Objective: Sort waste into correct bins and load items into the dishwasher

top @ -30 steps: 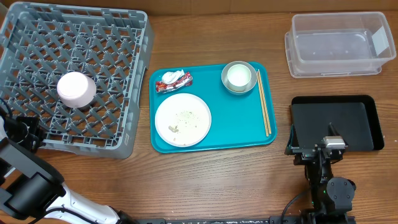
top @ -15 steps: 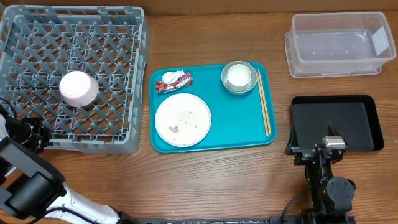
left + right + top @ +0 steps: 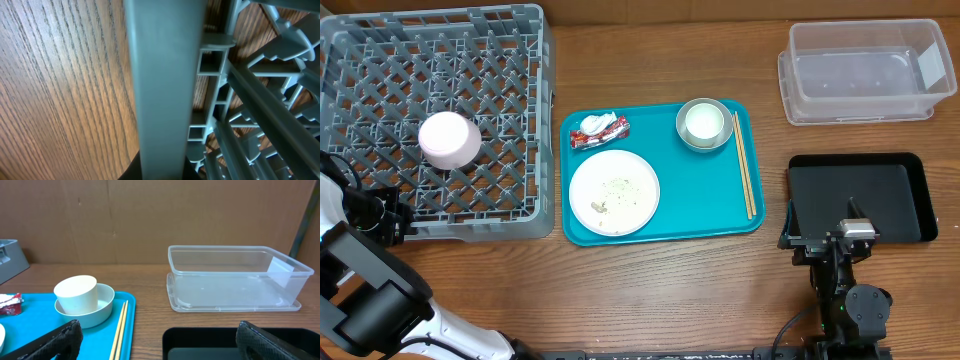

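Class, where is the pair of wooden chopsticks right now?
In the overhead view, the pair of wooden chopsticks lies along the right edge of the teal plastic tray, just right of the metal bowl holding a white cup.

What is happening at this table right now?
The left gripper holds the front-left edge of the grey dish rack and has turned it straighter on the table in the last second. A pink cup sits upside down in the rack. The teal tray still carries a dirty plate, a white cup in a bowl, chopsticks and a wrapper, all untouched. The right gripper rests open by the black tray, idle.
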Controlling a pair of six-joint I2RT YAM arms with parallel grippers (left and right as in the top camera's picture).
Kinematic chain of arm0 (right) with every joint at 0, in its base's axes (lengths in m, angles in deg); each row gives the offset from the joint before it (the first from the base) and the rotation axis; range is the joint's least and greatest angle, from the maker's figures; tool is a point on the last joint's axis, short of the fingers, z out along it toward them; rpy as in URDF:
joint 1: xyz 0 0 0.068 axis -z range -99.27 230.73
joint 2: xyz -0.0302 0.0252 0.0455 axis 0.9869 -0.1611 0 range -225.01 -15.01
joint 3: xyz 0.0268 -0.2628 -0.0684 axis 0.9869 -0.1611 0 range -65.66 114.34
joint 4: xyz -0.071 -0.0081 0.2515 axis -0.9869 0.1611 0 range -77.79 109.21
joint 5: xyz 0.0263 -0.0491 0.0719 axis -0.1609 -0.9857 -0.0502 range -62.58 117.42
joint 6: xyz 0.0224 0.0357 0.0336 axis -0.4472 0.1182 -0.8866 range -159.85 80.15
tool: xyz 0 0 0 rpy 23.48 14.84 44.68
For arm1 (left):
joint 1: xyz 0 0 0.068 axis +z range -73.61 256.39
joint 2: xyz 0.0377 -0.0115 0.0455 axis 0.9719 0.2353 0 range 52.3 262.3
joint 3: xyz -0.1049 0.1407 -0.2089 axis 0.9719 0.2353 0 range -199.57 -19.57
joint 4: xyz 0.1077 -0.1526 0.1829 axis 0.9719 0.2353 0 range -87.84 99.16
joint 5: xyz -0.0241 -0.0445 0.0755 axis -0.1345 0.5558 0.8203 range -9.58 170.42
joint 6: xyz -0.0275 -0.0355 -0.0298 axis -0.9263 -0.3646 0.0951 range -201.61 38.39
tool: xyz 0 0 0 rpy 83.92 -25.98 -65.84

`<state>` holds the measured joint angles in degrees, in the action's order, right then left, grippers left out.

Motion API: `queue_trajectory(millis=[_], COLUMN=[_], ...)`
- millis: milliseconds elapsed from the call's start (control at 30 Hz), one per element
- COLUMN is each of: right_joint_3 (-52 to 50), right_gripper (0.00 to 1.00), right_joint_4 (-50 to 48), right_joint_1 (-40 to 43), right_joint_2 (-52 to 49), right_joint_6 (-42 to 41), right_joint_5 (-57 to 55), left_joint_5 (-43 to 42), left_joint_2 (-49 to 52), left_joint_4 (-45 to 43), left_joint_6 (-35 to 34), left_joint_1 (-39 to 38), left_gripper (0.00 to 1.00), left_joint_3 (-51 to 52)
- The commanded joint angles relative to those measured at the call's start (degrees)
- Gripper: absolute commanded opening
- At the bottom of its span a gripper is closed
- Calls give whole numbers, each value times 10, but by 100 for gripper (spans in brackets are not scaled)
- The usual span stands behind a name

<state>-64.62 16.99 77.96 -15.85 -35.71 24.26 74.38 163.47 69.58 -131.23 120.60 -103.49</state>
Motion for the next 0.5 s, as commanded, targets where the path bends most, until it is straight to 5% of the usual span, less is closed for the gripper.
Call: queue_trajectory(millis=[0, 467], right_joint_3=[-6, -6], right_gripper=[100, 100], right_joint_4=[-2, -2], right_joint_1=[-4, -4], right_joint_2=[7, 7], right_joint_6=[2, 2], right_joint_5=[3, 3], left_joint_5=[20, 56], left_joint_2=[28, 28], left_joint_4=[0, -17], left_joint_6=[6, 70], left_joint_1=[-19, -18], left_gripper=[4, 4], left_joint_3=[31, 30])
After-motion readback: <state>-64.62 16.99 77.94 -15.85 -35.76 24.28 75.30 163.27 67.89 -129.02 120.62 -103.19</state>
